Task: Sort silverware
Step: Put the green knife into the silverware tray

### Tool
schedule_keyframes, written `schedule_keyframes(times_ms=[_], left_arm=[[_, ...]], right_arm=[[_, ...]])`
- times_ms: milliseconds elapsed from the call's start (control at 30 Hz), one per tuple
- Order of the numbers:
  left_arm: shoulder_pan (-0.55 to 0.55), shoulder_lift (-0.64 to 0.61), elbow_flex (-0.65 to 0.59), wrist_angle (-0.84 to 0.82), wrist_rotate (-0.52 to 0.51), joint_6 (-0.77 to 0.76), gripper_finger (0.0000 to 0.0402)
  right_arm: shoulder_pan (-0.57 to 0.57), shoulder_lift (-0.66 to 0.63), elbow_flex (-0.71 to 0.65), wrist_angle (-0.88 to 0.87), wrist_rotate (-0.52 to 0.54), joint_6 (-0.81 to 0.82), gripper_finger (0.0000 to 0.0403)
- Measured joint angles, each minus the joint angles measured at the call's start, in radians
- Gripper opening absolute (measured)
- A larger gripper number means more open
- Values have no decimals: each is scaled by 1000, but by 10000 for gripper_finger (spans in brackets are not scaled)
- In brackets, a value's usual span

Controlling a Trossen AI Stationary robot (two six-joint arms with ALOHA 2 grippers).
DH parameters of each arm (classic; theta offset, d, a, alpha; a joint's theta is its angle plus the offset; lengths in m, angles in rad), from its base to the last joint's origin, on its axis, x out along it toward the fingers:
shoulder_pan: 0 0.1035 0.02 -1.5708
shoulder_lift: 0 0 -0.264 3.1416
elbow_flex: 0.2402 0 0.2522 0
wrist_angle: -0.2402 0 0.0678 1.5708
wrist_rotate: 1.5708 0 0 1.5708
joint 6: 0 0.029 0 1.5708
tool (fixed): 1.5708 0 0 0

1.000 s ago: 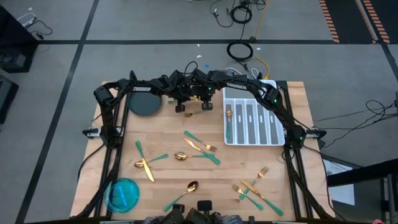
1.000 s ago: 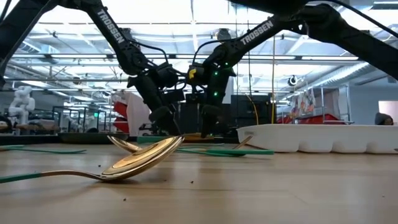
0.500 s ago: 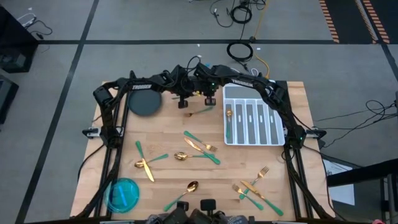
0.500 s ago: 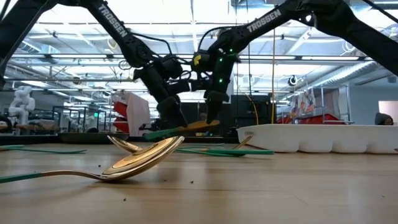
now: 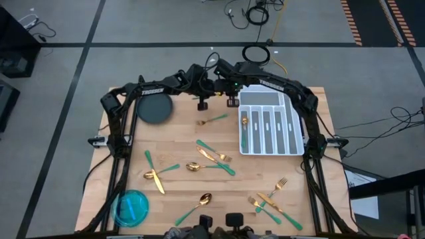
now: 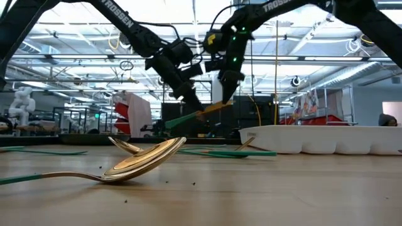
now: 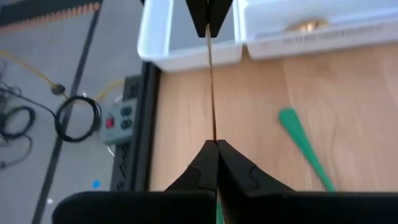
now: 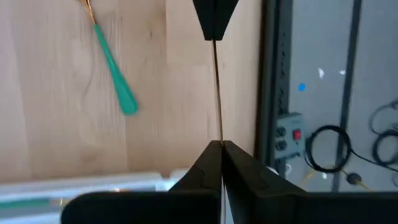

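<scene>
Both grippers hold one piece of silverware (image 6: 209, 111) in the air over the table's far middle, just left of the white divided tray (image 5: 287, 150). It has a green handle and a gold head, and shows edge-on as a thin line in both wrist views. My left gripper (image 5: 202, 104) is shut on its handle side and my right gripper (image 5: 232, 102) on its gold end. A fork (image 5: 212, 120) lies flat on the table under them. Several more pieces (image 5: 214, 157) lie scattered on the wood. One spoon (image 5: 244, 130) lies in the tray's left compartment. My left gripper (image 7: 212, 144) pinches the piece where the green handle (image 6: 182, 118) meets the gold part, slanting down from the left. The handle sticks out past the fingers, low and to the left. My right gripper (image 8: 219, 144) pinches the gold head end (image 6: 220, 107) from above. The piece is lifted clear and tilted, gold end higher.
A dark round plate (image 5: 154, 109) sits at the far left and a blue bowl (image 5: 131, 206) at the near left corner. A big gold spoon (image 6: 141, 163) lies close to the low camera. The tray's other compartments (image 5: 279, 129) hold nothing visible.
Both grippers have risen together from the table top and moved toward the far edge and a little right. The piece between them has been lifted clear, from lying level to tilted with its gold end up. The fork beneath them now shows on the wood.
</scene>
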Motion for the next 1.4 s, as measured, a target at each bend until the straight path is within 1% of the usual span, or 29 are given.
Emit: schedule_keyframes(times_ms=[300, 467, 633, 800, 1033, 1100, 1233, 1400], left_arm=[[-31, 0, 74, 7, 1, -1, 6], [-44, -1, 104, 13, 1, -1, 34], [-48, -4, 139, 7, 12, -1, 63], [-45, -4, 170, 0, 16, -25, 83], [-43, -6, 172, -42, -5, -26, 87], [-42, -6, 172, -65, -33, -26, 87], [-40, -6, 172, -96, -78, -25, 87], [-40, -6, 171, -103, -82, -26, 87]], right_arm=[[-3, -95, 0, -94, 31, 47, 0], [-11, -120, 0, -129, 33, 86, 0], [-12, -123, 0, -147, 86, 91, 0], [-11, -124, 0, -171, 91, 109, 0], [-12, -130, 0, -264, 120, 126, 0], [-12, -143, 0, -278, 120, 138, 0], [-15, -191, 0, -314, 152, 174, 0], [-16, -272, 0, -382, 170, 240, 0]])
